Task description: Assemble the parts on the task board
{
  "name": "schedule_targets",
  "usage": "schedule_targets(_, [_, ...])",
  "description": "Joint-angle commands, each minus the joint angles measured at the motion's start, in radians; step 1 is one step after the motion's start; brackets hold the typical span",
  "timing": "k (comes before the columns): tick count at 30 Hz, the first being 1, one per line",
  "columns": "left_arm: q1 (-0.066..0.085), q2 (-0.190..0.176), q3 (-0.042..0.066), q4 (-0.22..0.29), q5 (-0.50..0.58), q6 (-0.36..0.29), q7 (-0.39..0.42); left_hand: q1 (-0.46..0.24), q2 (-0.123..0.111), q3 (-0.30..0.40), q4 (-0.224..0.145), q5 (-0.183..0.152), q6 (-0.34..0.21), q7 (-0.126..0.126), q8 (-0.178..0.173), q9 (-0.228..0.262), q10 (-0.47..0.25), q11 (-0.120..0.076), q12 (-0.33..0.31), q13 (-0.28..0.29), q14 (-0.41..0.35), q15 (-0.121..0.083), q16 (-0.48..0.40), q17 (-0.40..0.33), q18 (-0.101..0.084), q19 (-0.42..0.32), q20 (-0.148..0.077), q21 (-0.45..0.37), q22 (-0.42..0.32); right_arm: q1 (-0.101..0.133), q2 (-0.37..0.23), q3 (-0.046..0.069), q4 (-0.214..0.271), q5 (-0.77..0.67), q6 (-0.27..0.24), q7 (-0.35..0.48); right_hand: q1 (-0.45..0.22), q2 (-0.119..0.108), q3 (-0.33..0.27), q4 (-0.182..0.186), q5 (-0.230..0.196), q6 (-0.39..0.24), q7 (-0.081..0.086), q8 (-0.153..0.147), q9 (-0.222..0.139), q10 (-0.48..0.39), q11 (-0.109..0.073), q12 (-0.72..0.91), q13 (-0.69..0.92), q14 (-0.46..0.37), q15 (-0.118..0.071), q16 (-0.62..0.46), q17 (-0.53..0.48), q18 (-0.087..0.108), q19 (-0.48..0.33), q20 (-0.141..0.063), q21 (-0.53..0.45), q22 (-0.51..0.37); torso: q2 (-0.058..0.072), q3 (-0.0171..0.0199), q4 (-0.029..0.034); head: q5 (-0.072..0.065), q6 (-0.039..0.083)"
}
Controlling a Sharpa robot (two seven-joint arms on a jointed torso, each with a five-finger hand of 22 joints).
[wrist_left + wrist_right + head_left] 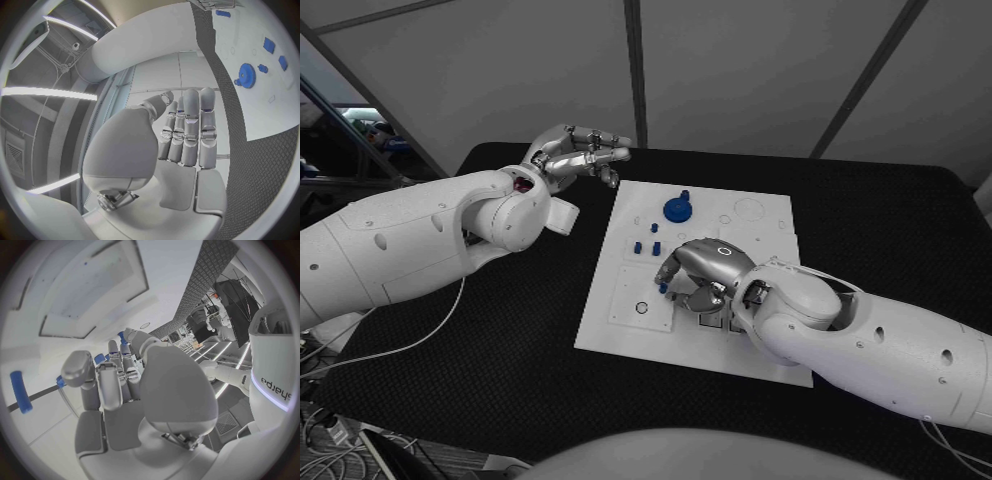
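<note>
The white task board [733, 340] sits mid-worktop [906, 220]. The right hand [700, 268] is down on the board's middle, fingers curled over a small blue part [664, 288] at its fingertips; can't tell if it's actually gripping it. The left hand [577, 152] hangs off the board's 10 o'clock corner, fingers straight and side by side, holding nothing. A blue gear [678, 209] stands toward 12 o'clock, with little blue pegs [646, 246] just below it.
</note>
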Motion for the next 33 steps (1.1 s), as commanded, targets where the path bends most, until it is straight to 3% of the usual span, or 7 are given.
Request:
schedule_targets(1, [0.001,0.001,0.0,-0.001,0.003,0.011,0.001,0.003,0.01,-0.003,-0.006,-0.002,-0.001,0.007,0.0,-0.002,-0.009,0.0,0.004,-0.001,-0.004,0.005,-0.005,-0.001,-0.017,-0.003,0.0,-0.006,-0.001,0.001,-0.01,0.0,0.014,-0.03,-0.057,-0.005,-0.012,-0.003,-0.008,0.002,0.005,-0.006,-0.001,-0.006,0.001,-0.01,0.0,0.001,0.001,0.041,0.009,-0.006,-0.004,0.01,-0.009,0.0,-0.009,-0.005,0.001,0.0001,0.0001,-0.002,0.002])
schedule_targets(15, [0.001,0.0,-0.001,-0.006,0.003,0.011,-0.001,0.004,0.012,-0.002,-0.006,-0.002,-0.002,0.008,0.0,-0.002,-0.009,0.0,0.005,-0.001,-0.004,0.005,-0.006,-0.002,-0.017,-0.003,0.0,-0.007,-0.002,0.001,-0.116,0.004,0.124,-0.021,-0.132,-0.019,-0.021,-0.009,-0.024,0.001,0.006,-0.02,-0.002,-0.013,0.001,-0.027,0.001,0.008,0.001,0.03,0.01,-0.032,-0.043,0.019,-0.034,0.003,-0.04,-0.052,0.0,-0.0009,-0.001,-0.017,0.016])
schedule_targets(19, [0.001,-0.001,-0.002,-0.005,0.003,0.014,-0.002,0.004,0.012,-0.002,-0.006,-0.002,-0.002,0.008,0.0,-0.002,-0.009,0.0,0.005,-0.001,-0.004,0.005,-0.006,-0.002,-0.017,-0.003,0.0,-0.007,-0.002,0.002,-0.157,0.032,0.137,0.007,-0.113,-0.037,-0.021,-0.007,-0.026,0.001,0.005,-0.02,-0.005,-0.012,0.001,-0.023,-0.001,0.014,0.002,0.03,0.009,-0.032,-0.043,0.018,-0.031,0.003,-0.039,-0.048,0.001,-0.0006,-0.0003,-0.038,0.03])
schedule_targets(22, [0.001,-0.003,-0.005,-0.003,0.003,0.017,-0.003,0.003,0.012,-0.003,-0.006,-0.002,-0.002,0.008,0.0,-0.002,-0.009,0.001,0.005,-0.001,-0.004,0.006,-0.006,-0.002,-0.017,-0.003,0.0,-0.007,-0.002,0.004,-0.188,0.062,0.133,0.032,-0.082,-0.052,-0.023,-0.006,-0.029,0.002,0.001,-0.02,-0.004,-0.011,0.002,-0.015,-0.002,0.023,0.003,0.028,0.008,-0.036,-0.049,0.018,-0.028,0.002,-0.038,-0.046,0.0,-0.0009,-0.0032,-0.047,0.039])
schedule_targets(24, [0.001,-0.003,-0.009,-0.003,0.003,0.018,-0.001,0.003,0.012,-0.003,-0.006,-0.002,-0.002,0.008,0.0,-0.002,-0.009,0.001,0.005,-0.001,-0.004,0.006,-0.006,-0.002,-0.017,-0.003,0.0,-0.007,-0.002,0.009,-0.207,0.076,0.129,0.051,-0.068,-0.054,-0.031,-0.008,-0.043,0.008,-0.033,-0.028,-0.002,-0.013,0.001,-0.02,-0.002,0.029,0.002,0.03,0.009,-0.033,-0.044,0.02,-0.032,0.002,-0.047,-0.058,0.001,-0.0003,-0.0029,-0.054,0.045])
schedule_targets(29, [0.001,0.0,-0.025,-0.005,0.003,-0.002,0.018,0.003,0.014,-0.004,-0.007,-0.002,0.0,0.007,0.0,-0.001,-0.005,-0.001,0.009,0.0,-0.002,0.005,-0.007,-0.004,-0.017,-0.002,0.001,-0.009,-0.004,0.033,-0.236,0.09,0.114,0.072,-0.034,-0.06,-0.03,-0.009,-0.066,0.01,-0.058,-0.039,0.0,-0.013,0.001,-0.037,0.001,0.036,0.001,0.018,0.011,-0.06,-0.083,0.03,-0.062,0.004,-0.087,-0.115,0.001,0.0008,-0.0005,-0.068,0.053])
schedule_targets(33, [0.001,0.004,-0.035,-0.007,0.003,-0.005,0.026,0.004,0.014,-0.004,-0.007,-0.002,0.0,0.007,0.0,-0.001,-0.005,-0.001,0.01,0.0,-0.002,0.005,-0.007,-0.004,-0.017,-0.002,0.001,-0.009,-0.004,0.045,-0.25,0.094,0.102,0.056,-0.003,-0.074,-0.031,-0.009,-0.077,0.013,-0.062,-0.045,0.0,-0.014,0.001,-0.041,0.001,0.041,0.001,0.018,0.011,-0.061,-0.084,0.03,-0.064,0.004,-0.092,-0.12,0.001,-0.0016,0.0016,-0.079,0.057])
